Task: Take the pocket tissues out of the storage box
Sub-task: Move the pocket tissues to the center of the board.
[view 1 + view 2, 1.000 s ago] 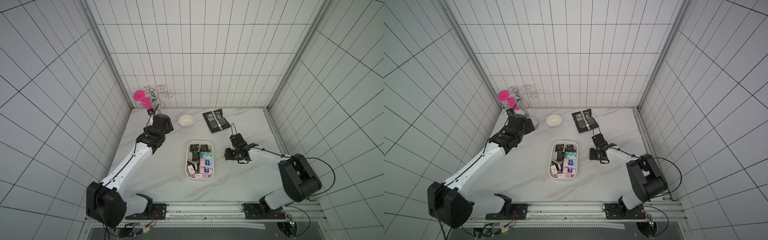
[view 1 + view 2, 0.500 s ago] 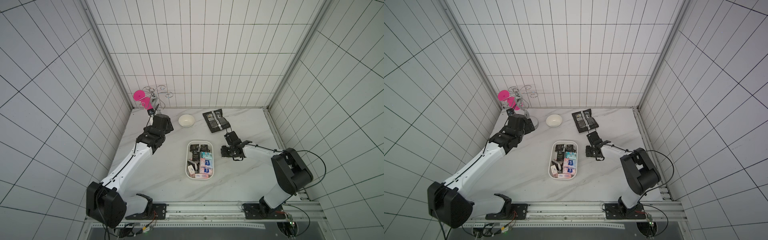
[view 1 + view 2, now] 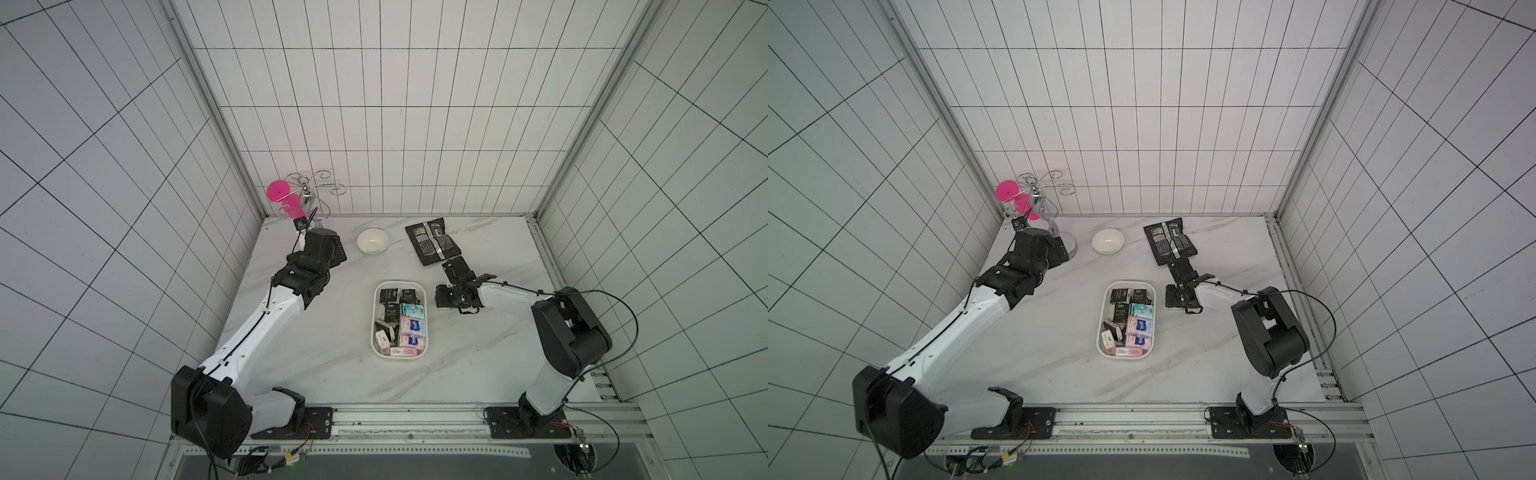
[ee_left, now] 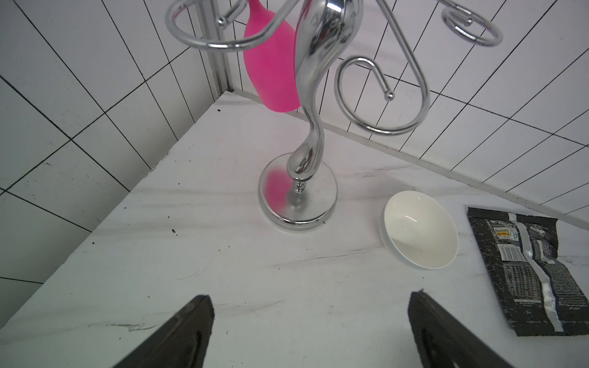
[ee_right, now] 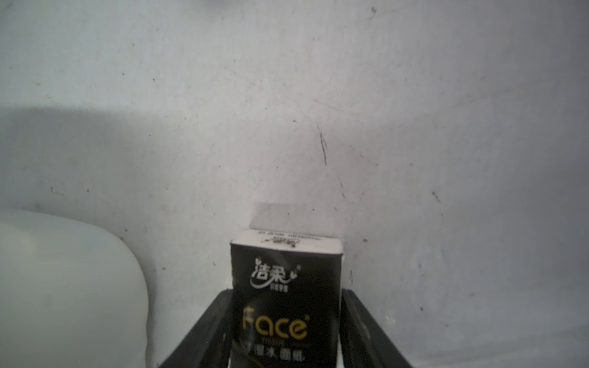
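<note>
A black tissue packet (image 5: 287,264) is clamped in the right gripper (image 5: 287,291) beside the storage box (image 3: 401,284); the left gripper (image 4: 310,298) is spread wide, empty.

robot lab cell: white tiled walls (image 3: 374,124), marble tabletop (image 3: 332,365), aluminium arm-mounting rail (image 3: 415,415)

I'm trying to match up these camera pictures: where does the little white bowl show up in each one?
In a top view: the white bowl sits near the back wall, between the chrome stand and the black foil pouch.
In a top view: the bowl, same place.
Left wrist: bowl between stand base and pouch.
Right wrist: not in it.
Shared landmark: the pouch.
</note>
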